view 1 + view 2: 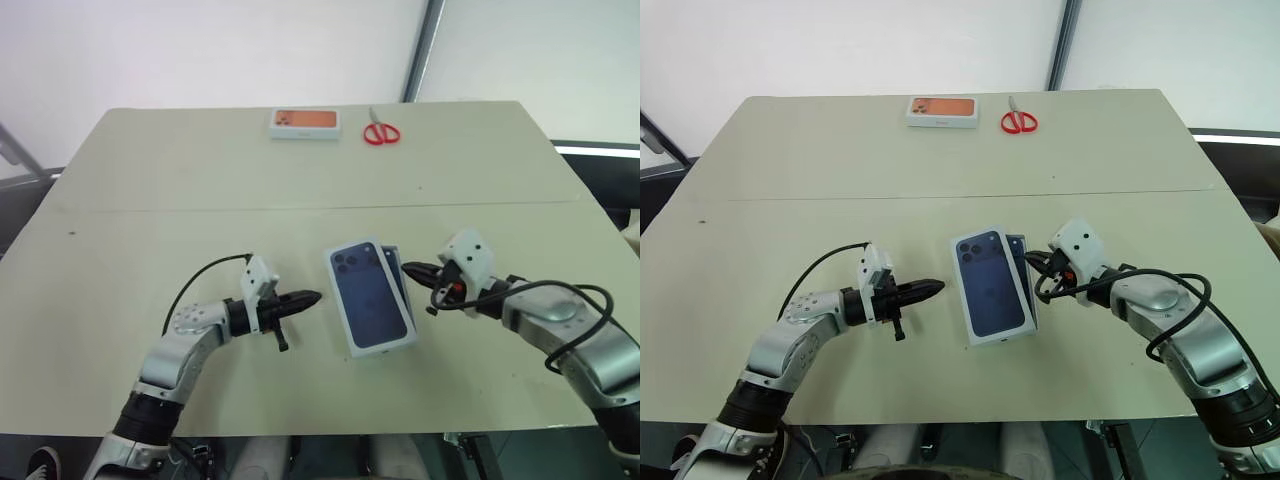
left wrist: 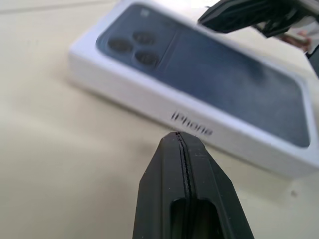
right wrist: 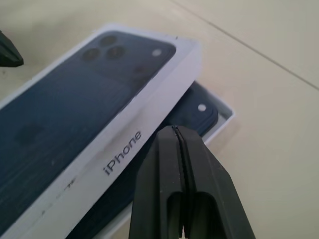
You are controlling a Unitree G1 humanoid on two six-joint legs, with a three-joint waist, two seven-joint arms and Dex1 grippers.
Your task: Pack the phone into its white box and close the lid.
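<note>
Two shut grippers, left (image 1: 312,297) and right (image 1: 407,268), flank the lid (image 1: 368,297) lying askew over the white box (image 3: 225,115) and phone (image 3: 197,107) near the table's (image 1: 150,180) front edge, seemingly to nudge it square.

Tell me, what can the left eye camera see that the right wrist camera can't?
The left eye view takes in the whole table, with the orange-faced box and red scissors at its far edge, plus the shut left gripper.

The right wrist view shows up close the phone lying in the white box, half covered by the skewed lid, and the "iPhone" lettering on the lid's side.

Both show the lid, the box and the shut right gripper.
</note>
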